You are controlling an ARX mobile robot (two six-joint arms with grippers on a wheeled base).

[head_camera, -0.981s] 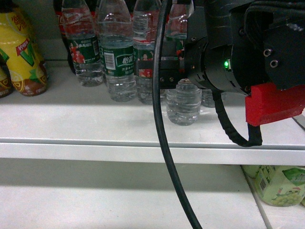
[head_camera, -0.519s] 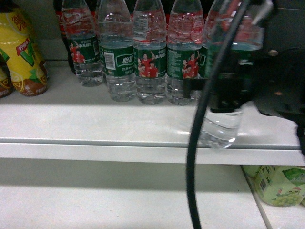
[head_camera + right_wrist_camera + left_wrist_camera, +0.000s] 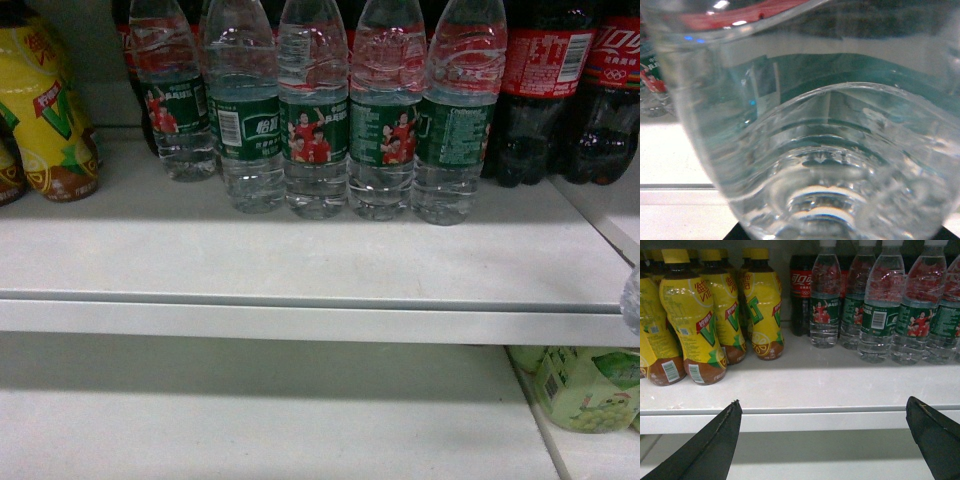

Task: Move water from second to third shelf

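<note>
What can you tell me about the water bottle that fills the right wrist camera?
The water bottle fills nearly the whole right wrist view: clear ribbed plastic holding water, with a dark green label band across it and some red near the top. A dark edge shows under it. In the head view only a clear sliver shows at the right edge, beside the shelf front. No fingers show.

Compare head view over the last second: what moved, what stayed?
The right arm, which blocked the upper shelf a second ago with a water bottle in its grip, has pulled off to the right and out of view. Only a sliver of the water bottle shows at the edge; it fills the right wrist view. The shelf row and cola bottles stayed put.
</note>
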